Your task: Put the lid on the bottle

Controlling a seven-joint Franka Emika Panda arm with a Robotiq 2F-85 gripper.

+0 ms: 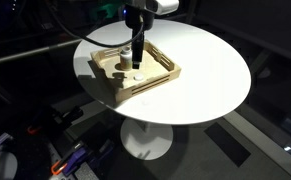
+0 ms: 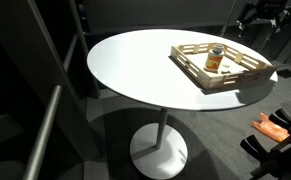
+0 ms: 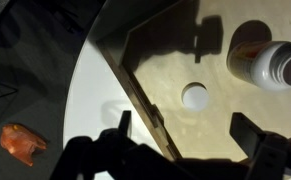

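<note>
Directly ahead of the hand [image 3: 183, 122], level with the gap between its two fingers [image 3: 125, 122], lay the tiny round white lid [image 3: 195, 96]. The fingers were spread wide and gripped nothing. The lid rested flat on the floor of the square slatted wooden tray [image 3: 135, 95]. The small, short cylindrical bottle [image 3: 270, 65], amber-bodied with a pale neck, sat in the same tray. It was near the lid but apart from it, out beyond the finger on the wrist view's right side. In an exterior view the bottle [image 2: 216, 58] stood upright.

The lid was probably light, stiff plastic, shallow and smooth. It would likely skid on the wood or flip if it were nudged from one side only. The better hold seemed to be across its rim, with both fingertips low and closing evenly. The bottle looked light too, so it might tip or slide when the lid was pressed on, and a straight, gentle descent over its neck would suit it.

Counted, there were one lid, one bottle and one tray on one round white bench [image 1: 205, 70], under one two-fingered hand. One orange object [image 3: 20, 143], too blurred to identify, lay off the bench, well away from the hand.
</note>
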